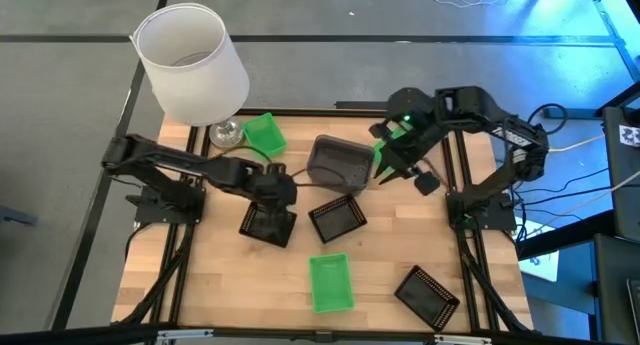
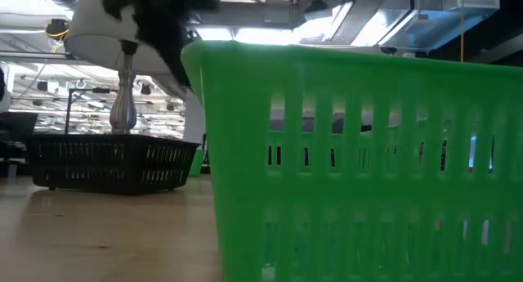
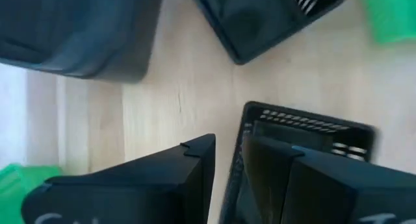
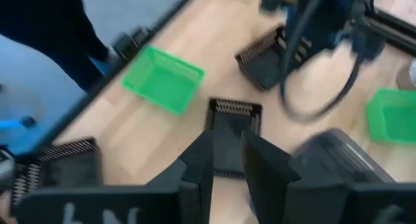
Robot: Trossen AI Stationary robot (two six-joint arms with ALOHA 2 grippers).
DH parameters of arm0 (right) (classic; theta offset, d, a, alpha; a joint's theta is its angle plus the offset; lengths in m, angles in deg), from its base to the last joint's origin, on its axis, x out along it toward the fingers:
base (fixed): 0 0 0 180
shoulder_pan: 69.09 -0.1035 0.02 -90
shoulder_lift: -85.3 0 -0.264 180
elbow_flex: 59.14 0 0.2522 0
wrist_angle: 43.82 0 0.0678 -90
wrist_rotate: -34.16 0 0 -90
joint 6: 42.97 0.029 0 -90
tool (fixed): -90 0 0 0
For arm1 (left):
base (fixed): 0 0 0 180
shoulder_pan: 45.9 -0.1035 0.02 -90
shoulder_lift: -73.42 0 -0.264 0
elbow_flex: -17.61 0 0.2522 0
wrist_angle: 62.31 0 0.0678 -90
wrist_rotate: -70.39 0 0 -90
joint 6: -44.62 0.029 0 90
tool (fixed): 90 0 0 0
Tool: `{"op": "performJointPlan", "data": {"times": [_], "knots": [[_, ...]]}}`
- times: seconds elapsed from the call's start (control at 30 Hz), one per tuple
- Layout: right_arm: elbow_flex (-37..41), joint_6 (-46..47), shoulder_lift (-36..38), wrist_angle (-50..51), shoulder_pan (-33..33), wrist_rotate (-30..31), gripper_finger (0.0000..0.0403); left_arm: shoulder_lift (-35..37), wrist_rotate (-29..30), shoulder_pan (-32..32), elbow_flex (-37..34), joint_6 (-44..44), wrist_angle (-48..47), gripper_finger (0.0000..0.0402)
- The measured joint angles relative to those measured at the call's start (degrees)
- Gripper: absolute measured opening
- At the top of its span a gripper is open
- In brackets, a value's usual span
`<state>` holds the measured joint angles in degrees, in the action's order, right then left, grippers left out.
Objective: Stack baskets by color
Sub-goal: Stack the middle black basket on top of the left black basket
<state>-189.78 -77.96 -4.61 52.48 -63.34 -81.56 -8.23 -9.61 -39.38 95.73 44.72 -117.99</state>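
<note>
- Black basket [image 1: 267,223] sits on the table [image 1: 230,285] under the left tool [image 1: 277,190]; the fingers are apart w/ a gap, not pinching it.
- Step in hand, as I judge: left arm working the blacks; whether going in to grip this one or coming away from it, can't tell. No black stack made yet.
- Other blacks: one [image 1: 336,218] just beside, mid-table; one [image 1: 428,295] well apart near the front right corner.
- Greys [image 1: 338,162] look already nested, center-back of table, near the right tool [image 1: 393,165].
- Greens loose: one [image 1: 264,134] at the back by the lamp [image 1: 192,63], one [image 1: 330,282] at front center; a bit of green shows under the right arm, likely the 3rd, not sure.
- Next move calls for: firm pinch on the wall, lift clear, carry to the mid-table black, square up and drop in.
- Left arm: stretched low across from the left edge, wrist bent down.
- Right arm: folded, reaching in from the right, tool raised above the table, fingers a little apart, nothing betw. them.
</note>
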Motion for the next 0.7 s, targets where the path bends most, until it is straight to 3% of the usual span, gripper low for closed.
{"op": "performJointPlan", "data": {"times": [0.13, 0.3, 0.43, 0.7], "knots": [[0.0, 0.0, -2.6, 0.7, -2.9, 5.9, 0.0081, 6.0, 0.0, 1.4, 0.0, -3.9, 0.7, 0.0067], [0.0, 4.7, -6.8, 2.4, -5.4, 6.3, 0.0081, 12.2, 1.0, 3.9, 0.0, -6.6, 1.1, 0.0067], [0.0, 12.1, -11.1, 2.5, -6.1, 7.2, 0.0081, 15.7, 5.9, 6.4, 0.0, -7.6, 1.5, 0.0067], [0.1, 10.5, -19.5, 5.4, -7.5, 7.5, 0.0081, 19.3, 8.6, 10.6, 0.0, -8.1, 1.7, 0.0067]]}}
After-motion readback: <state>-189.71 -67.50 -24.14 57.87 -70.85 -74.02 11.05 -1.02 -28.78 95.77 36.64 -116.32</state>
